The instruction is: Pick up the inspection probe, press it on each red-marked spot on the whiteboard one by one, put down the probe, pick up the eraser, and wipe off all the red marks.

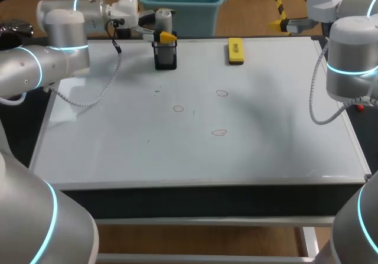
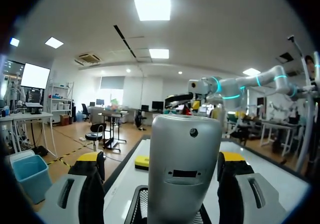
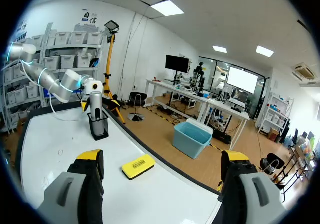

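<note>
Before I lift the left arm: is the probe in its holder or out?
In. The probe stands upright in the black mesh holder, between the left gripper's open fingers.

No legible text or numbers on whiteboard (image 1: 266,152), eraser (image 1: 235,50).

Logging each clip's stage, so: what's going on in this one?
The left tool sits open around the probe, which stands upright in its black holder at the far edge of the whiteboard; no grip yet. The right tool hangs open near the board's far right corner, holding nothing. The yellow eraser lies on the board, and three red marks are unwiped.
</note>
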